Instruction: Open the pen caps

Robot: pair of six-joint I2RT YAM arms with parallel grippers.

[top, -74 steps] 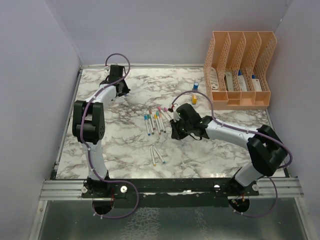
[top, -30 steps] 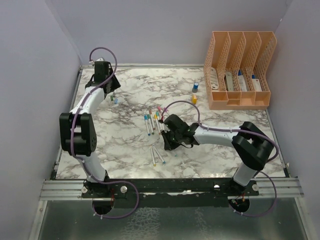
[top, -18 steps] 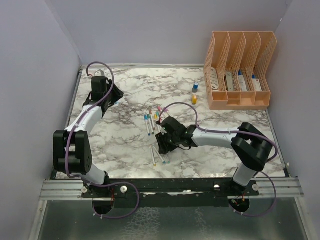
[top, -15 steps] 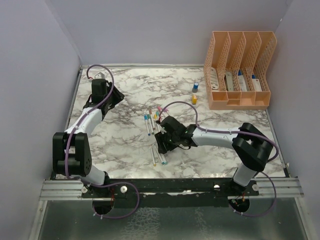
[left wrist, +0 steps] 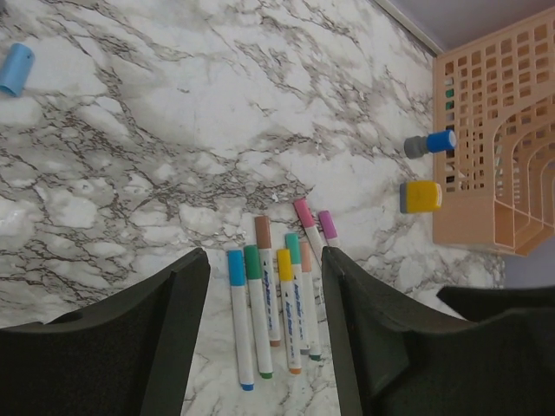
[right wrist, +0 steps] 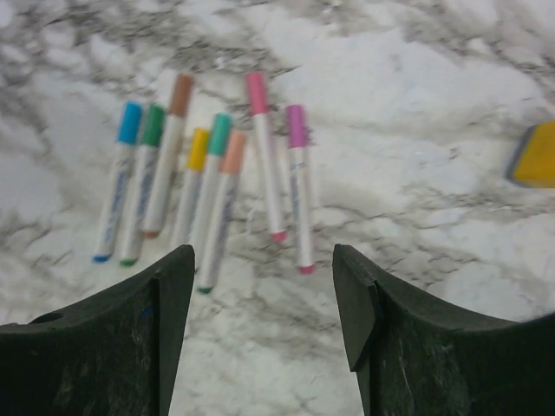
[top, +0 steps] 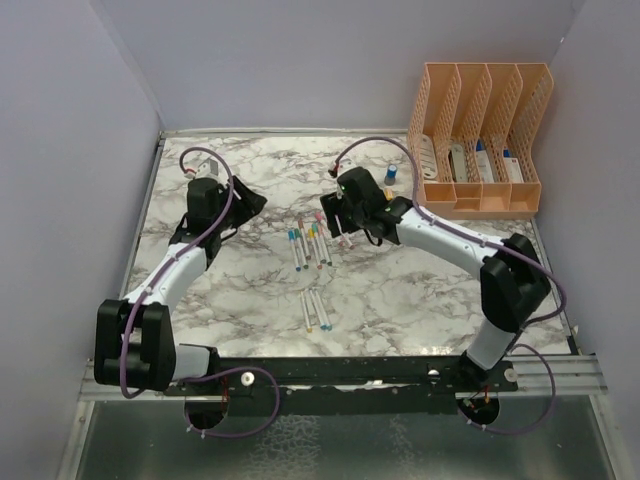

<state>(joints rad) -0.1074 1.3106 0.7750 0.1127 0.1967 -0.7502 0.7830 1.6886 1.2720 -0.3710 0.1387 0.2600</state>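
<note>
Several white-barrelled pens (top: 311,244) lie side by side mid-table, their coloured pen caps (left wrist: 264,257) still on. The same row of pens (right wrist: 208,186) appears in the right wrist view, with pink and purple ones (right wrist: 282,178) to the right. A few more pens (top: 316,309) lie nearer the front edge. One loose blue cap (left wrist: 16,68) rests far left. My left gripper (top: 254,204) (left wrist: 263,260) hovers open just left of the row, empty. Open and empty too, my right gripper (top: 331,216) (right wrist: 262,260) hangs over the row's far right end.
A peach file organizer (top: 480,140) stands at the back right, holding white-and-blue items. A stubby blue bottle (left wrist: 429,142) and an orange one (left wrist: 421,196) stand left of it. Purple walls enclose the marble table (top: 400,290).
My right gripper has risen from the front pens to the far side of the row and opened. My left arm has risen, its jaws wider.
</note>
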